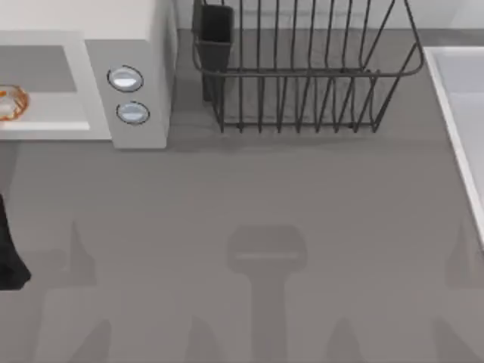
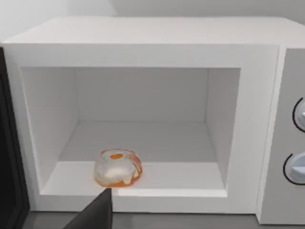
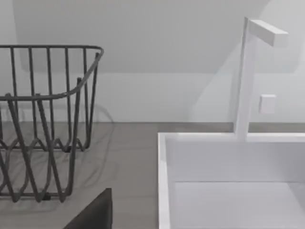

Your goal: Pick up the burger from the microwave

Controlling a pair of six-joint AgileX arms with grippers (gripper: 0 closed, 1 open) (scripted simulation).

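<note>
Nearest in our left wrist view, a dark fingertip of our left gripper (image 2: 97,212) pokes in at the lower edge of the frame; we cannot tell whether its claw stands wide or narrow. Just beyond it the burger (image 2: 117,168) lies on the front lip of the cavity floor of the microwave (image 2: 143,47), low and left of centre, untouched. In the top view the burger (image 1: 9,103) sits at the far left edge. So we judge the approach under way, with reach, grasp and lift all left. Our right arm looks parked near the dish rack (image 3: 43,119) and sink (image 3: 164,162)
</note>
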